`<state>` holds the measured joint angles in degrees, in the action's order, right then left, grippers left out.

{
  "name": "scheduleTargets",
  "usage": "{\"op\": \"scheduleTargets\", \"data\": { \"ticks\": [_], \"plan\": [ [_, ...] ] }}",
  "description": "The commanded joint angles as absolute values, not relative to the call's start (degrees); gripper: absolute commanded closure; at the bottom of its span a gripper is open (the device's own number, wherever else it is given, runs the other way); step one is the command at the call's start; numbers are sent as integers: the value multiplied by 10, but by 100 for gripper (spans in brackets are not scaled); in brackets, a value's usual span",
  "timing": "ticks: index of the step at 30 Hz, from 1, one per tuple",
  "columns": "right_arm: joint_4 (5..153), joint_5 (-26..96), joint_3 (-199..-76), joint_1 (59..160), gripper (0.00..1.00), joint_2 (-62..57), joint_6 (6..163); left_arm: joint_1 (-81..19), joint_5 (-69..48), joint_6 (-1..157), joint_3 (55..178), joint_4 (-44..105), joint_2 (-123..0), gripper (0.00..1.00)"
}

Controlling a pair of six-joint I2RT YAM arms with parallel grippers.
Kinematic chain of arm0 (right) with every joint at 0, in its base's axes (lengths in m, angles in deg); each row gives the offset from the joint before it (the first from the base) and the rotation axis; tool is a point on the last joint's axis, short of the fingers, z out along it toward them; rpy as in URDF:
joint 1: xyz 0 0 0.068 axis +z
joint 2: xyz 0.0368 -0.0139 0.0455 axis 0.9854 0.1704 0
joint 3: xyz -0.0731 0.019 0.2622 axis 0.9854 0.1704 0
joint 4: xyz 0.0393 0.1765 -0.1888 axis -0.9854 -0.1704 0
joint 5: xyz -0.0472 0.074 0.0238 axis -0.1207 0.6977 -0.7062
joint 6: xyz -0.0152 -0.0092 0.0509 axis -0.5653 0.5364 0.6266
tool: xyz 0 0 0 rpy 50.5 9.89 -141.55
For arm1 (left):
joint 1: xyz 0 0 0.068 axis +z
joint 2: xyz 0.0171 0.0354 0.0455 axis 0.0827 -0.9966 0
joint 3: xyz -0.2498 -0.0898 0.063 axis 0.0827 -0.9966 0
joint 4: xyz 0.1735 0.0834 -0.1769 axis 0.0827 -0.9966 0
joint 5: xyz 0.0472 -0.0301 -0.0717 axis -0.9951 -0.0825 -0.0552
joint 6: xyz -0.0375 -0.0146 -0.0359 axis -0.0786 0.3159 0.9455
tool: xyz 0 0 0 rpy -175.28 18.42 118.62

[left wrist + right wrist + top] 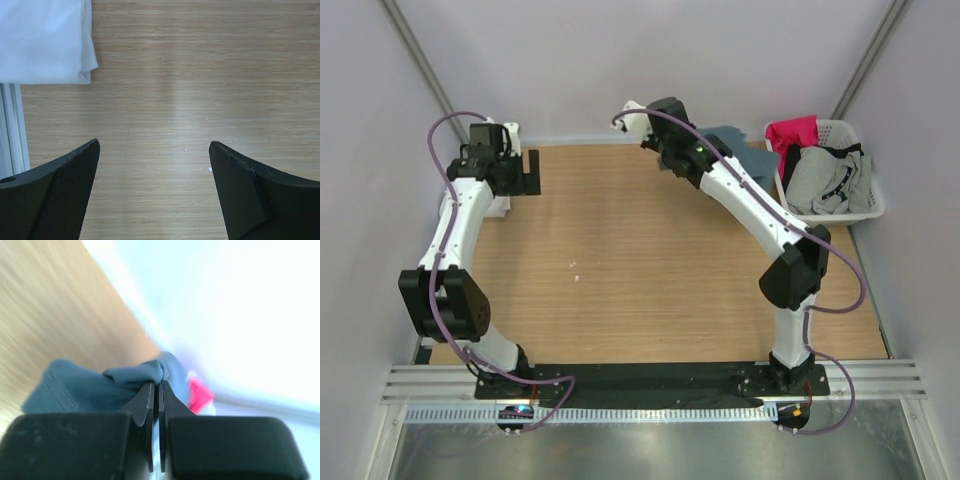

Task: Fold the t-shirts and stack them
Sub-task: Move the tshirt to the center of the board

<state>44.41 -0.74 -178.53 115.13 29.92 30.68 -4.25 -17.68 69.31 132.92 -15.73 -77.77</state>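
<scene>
Pinches a raised fold of the slate-blue t-shirt (75, 387) in the right gripper (156, 389), fingers pressed together on the cloth. Does so above the far side of the worktop (620, 280), a little right of the middle, near the white basket (875, 208) with its pink and grey clothes. Has the rest of that shirt hanging in the air there. Holds the left gripper (154, 145) spread wide over bare wood at the far left, gripping nothing. Shows the white t-shirt (42, 40) folded flat by the worktop's left edge, beyond the left fingers and apart from them.
</scene>
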Motion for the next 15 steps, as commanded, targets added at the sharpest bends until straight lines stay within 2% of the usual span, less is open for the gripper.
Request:
{"op": "scheduleTargets", "data": {
  "ticks": [1, 7, 15],
  "plan": [
    [485, 51, -1836, 1194, 99, 234, 301, -42, -183, 694, 1356, -135, -782, 9],
    [525, 61, -1822, 1200, 99, 200, 304, -42, -182, 694, 1362, -134, -793, 9],
    [499, 75, -1603, 1133, 99, 171, 371, -41, -181, 698, 1380, -136, -817, 9]
  ]
}}
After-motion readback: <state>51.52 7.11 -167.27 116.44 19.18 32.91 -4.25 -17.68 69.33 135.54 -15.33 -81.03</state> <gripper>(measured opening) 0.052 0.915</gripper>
